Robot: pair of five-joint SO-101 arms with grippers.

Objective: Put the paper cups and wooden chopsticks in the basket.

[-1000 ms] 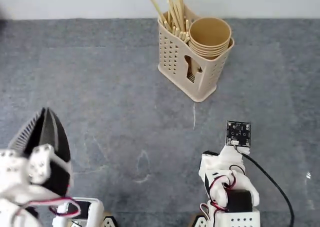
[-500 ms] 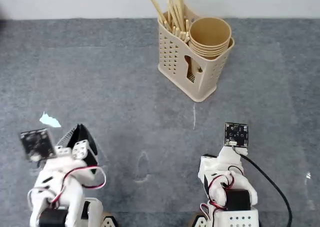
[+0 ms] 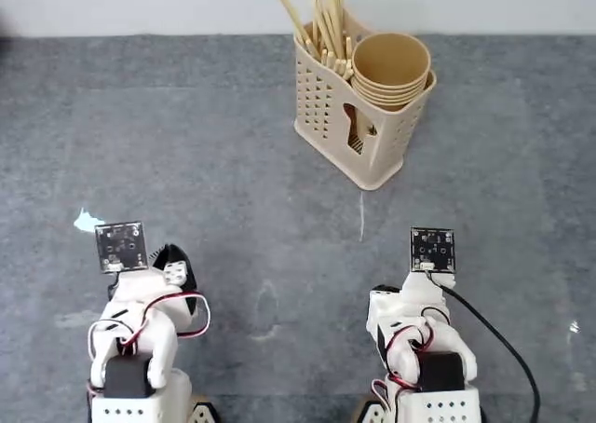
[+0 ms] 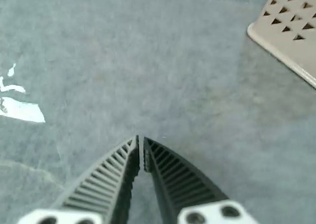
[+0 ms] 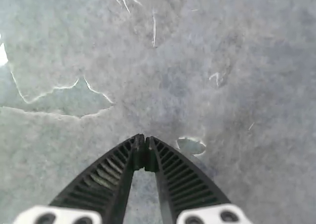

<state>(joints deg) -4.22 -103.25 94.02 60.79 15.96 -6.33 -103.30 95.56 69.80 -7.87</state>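
Observation:
The beige perforated basket stands at the back centre of the grey table. A stack of paper cups sits in its right compartment, and several wooden chopsticks stand upright in its left one. My left gripper is shut with nothing in it, folded back at the near-left edge; a corner of the basket shows far ahead of it. Above bare table, my right gripper is shut and empty, with its arm folded at the near right.
A white scuff marks the table just ahead of the left arm. A black cable runs from the right arm toward the near edge. Open grey surface lies between both arms and the basket.
The left arm has pulled back and folded down to the near-left edge, its gripper now low over the table. The right arm has hardly moved.

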